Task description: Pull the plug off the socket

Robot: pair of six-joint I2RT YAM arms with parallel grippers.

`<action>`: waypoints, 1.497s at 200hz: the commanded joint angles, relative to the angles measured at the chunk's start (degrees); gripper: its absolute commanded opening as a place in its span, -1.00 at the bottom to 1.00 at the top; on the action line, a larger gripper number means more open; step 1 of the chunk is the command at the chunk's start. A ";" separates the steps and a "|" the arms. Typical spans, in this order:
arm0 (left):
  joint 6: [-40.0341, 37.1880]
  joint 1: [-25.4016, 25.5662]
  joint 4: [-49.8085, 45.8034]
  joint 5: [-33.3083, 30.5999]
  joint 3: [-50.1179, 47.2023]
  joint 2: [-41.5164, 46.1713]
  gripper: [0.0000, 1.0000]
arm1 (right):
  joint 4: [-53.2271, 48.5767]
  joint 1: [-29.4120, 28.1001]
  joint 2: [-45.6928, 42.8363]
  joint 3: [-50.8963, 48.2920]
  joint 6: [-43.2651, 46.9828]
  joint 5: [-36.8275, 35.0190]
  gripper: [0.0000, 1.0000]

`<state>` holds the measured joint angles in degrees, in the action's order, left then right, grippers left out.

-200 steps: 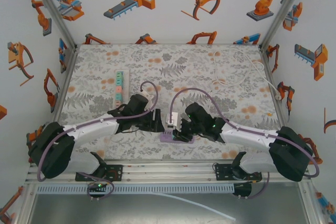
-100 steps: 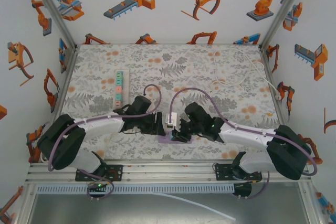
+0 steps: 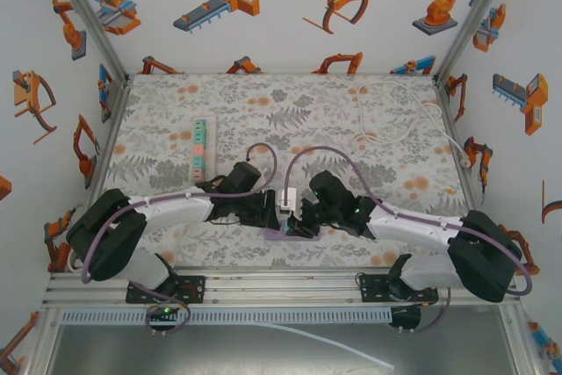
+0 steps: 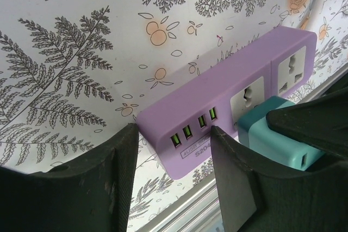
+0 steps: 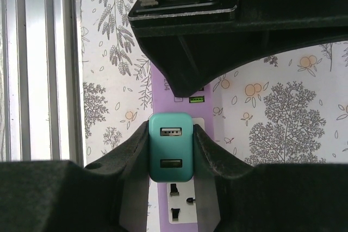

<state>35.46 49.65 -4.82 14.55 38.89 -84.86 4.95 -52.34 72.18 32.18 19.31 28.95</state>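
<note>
Right gripper (image 5: 171,134) clamped on teal block USB plug (image 5: 171,156), plug seated in purple plastic power strip (image 4: 217,93) at desk (image 3: 351,120) front edge. Left gripper (image 4: 174,134) straddles strip's USB end; can't tell if it's gripping.

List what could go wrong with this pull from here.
1. The right jaws clamp the teal plug by its sides; if they slip, it stays in the purple power strip.
2. The left jaws straddle just the strip's USB end, firmness unclear; the strip may lift with the plug.
3. The strip lies near the table's front edge; a jerk might push it off.
</note>
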 commanded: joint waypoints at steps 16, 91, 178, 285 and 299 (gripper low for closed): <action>-0.92 1.94 -9.62 -7.89 -1.92 -3.02 0.00 | 4.55 -0.39 -2.65 0.36 -0.33 0.71 -0.71; -0.88 2.38 -10.44 -8.67 -1.24 -1.80 -0.01 | 2.55 -0.40 -7.14 0.06 -0.50 -0.51 -0.75; -2.51 2.39 -8.25 -8.09 -0.45 8.10 0.04 | 10.05 8.47 -17.73 -3.48 -19.65 -3.09 -0.81; -12.85 2.64 0.11 3.68 -1.04 27.21 0.14 | -2.11 37.41 -21.80 -2.24 -59.84 -11.78 -0.85; -13.16 2.76 0.68 4.44 -0.77 28.62 0.15 | -2.37 41.34 -22.08 -3.85 -63.63 -11.72 -0.84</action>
<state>25.65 51.92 -6.96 14.59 38.02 -58.70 4.69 -16.34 51.18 29.02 -33.78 18.68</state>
